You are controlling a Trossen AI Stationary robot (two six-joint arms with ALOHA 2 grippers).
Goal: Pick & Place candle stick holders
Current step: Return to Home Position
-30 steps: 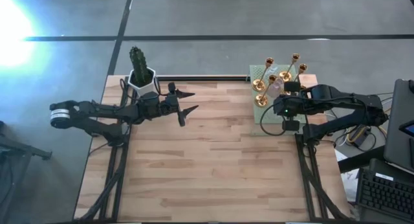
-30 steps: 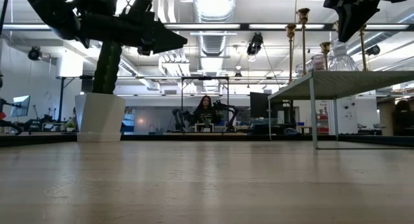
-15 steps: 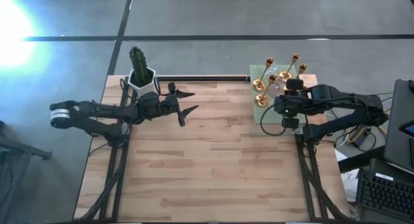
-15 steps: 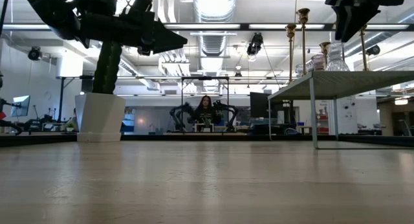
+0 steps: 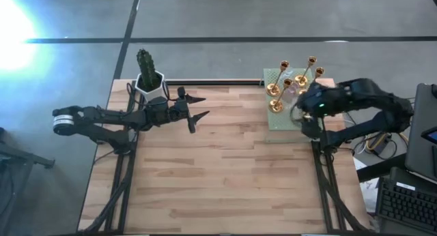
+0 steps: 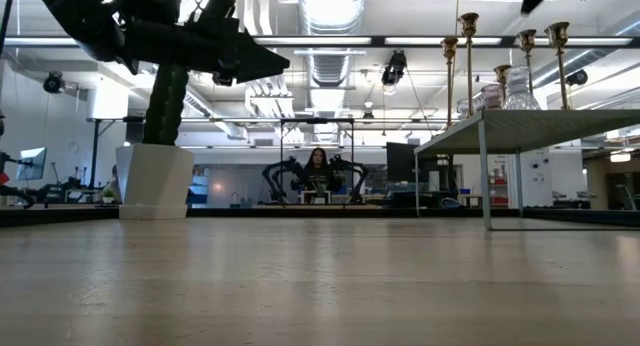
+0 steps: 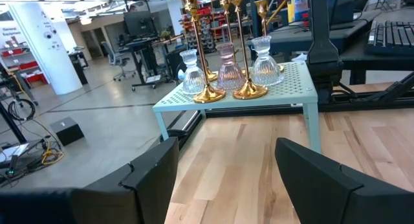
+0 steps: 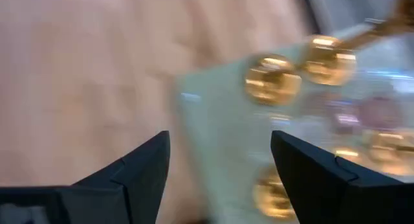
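Reading the overhead picture as a clock face centred on the table, my work sits between 1 and 2 o'clock. There a pale green perforated shelf stands on thin legs at the table's far right corner. The gold candle stick holders stand upright on it in a tight cluster, their thin stems rising well above the glass ones. Seen from my left camera, two clear glass holders stand among the round gold bases, one at each end of the group. A pinkish glass holder is between them. All of them rest on the shelf top.

My right gripper hangs at about 2 o'clock, high above the shelf, its jaws spread wide with nothing between them. Its camera looks down on gold cups and the shelf, too blurred for finer detail. From table height only a dark tip of it shows, above the holders' tops.

My left gripper waits at about 11 o'clock, raised off the wood and pointing across towards the shelf, jaws apart and empty. Near 10 o'clock, just behind it, a cactus in a white pot stands at the table's far left corner. Far off in the room a person shows.
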